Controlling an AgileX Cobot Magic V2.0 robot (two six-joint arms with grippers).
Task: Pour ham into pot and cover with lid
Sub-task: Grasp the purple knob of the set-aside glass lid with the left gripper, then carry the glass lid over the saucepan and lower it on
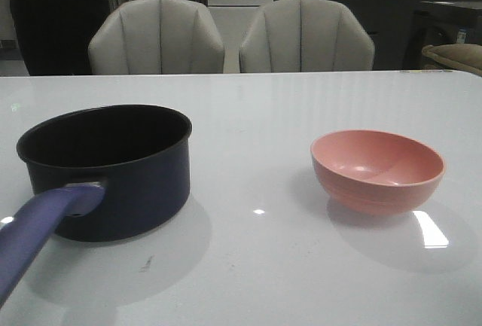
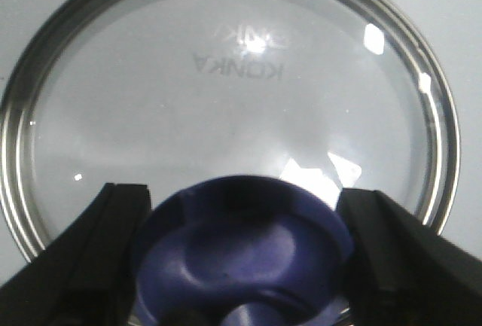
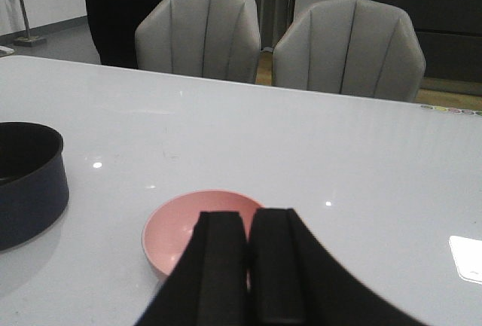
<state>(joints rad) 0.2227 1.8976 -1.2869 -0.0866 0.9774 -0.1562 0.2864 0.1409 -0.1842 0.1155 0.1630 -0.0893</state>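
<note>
Spread under everything, a glossy white table (image 1: 301,266), with two pale grey padded chairs (image 1: 156,36) behind its far edge.

Toward the left side of the table, the dark navy round pot (image 1: 113,172) with black interior, upright, mouth uncovered, long purple-blue handle (image 1: 38,228) pointing back at the robot. No sight of the pot's floor from these angles, so no telling whether anything lies inside.

Outside the front view entirely, the round glass lid (image 2: 226,100) with shiny metal rim, seen only from the left wrist camera, lying over a white surface. Left gripper (image 2: 241,243) astride its purple-blue flared knob (image 2: 241,251), one black finger on each side, close against it, pinching it.

To the right, well apart from the pot, a small pink round bowl (image 1: 378,169), upright, inside looking bare. Well back from it, on the robot's side, the right gripper (image 3: 245,266), fingers pressed together, nothing between them.

No ham visible anywhere.

Probably about to lift the lid. Risks from here: a weak or off-centre hold on the flared knob, letting the heavy glass tip or slip; a lid set down askew, riding on the pot's rim; and covering a pot that never received the ham, since nothing here confirms it.
</note>
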